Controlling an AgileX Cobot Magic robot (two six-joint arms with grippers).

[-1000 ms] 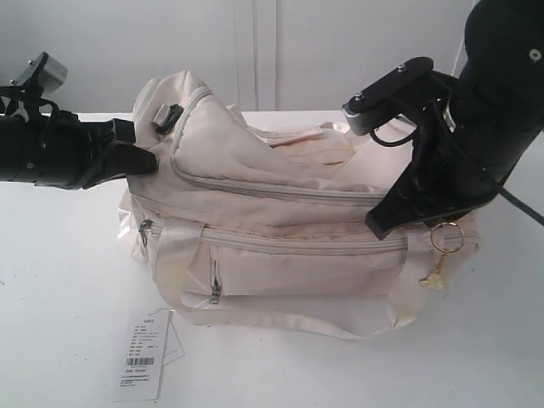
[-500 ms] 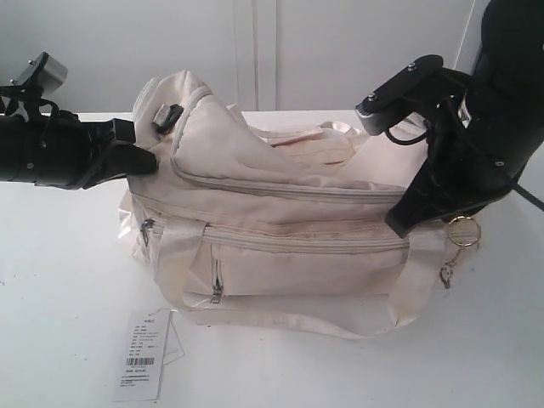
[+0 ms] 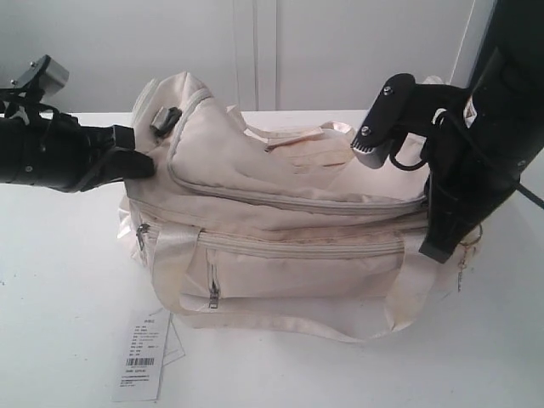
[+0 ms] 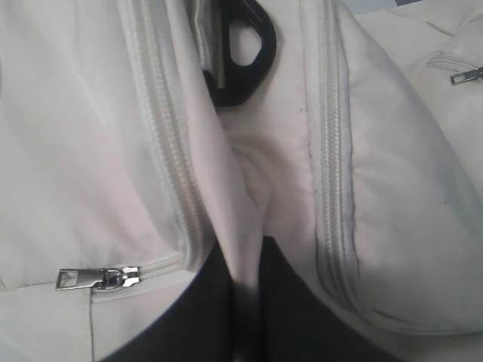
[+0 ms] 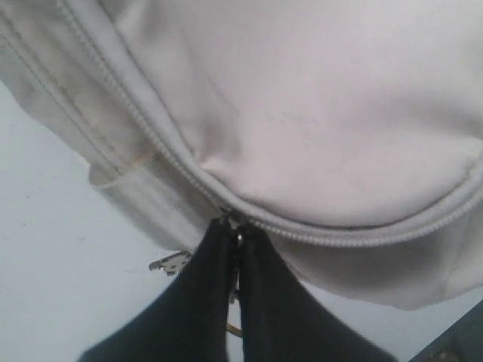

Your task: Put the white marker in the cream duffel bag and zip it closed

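The cream duffel bag (image 3: 280, 204) lies on the white table with its curved top zipper (image 3: 289, 197) drawn along the flap. My left gripper (image 3: 143, 161) is at the bag's left end, shut on a fold of cream fabric (image 4: 245, 226) between two zipper lines. At the right end my right gripper (image 3: 442, 249) points down, shut on the top zipper's pull (image 5: 235, 226) where the zipper line ends. A metal charm (image 5: 170, 262) dangles beside its fingers. The white marker is out of view.
A white paper barcode tag (image 3: 143, 357) lies on the table (image 3: 68, 280) in front of the bag's left corner. A shiny strap (image 3: 280, 321) loops out in front. A black buckle (image 3: 166, 119) sits on the left end, close to my left gripper.
My right gripper has barely moved at the bag's right end, mainly tilting to point downward. The gold ring is now mostly behind the arm. The left arm has held still.
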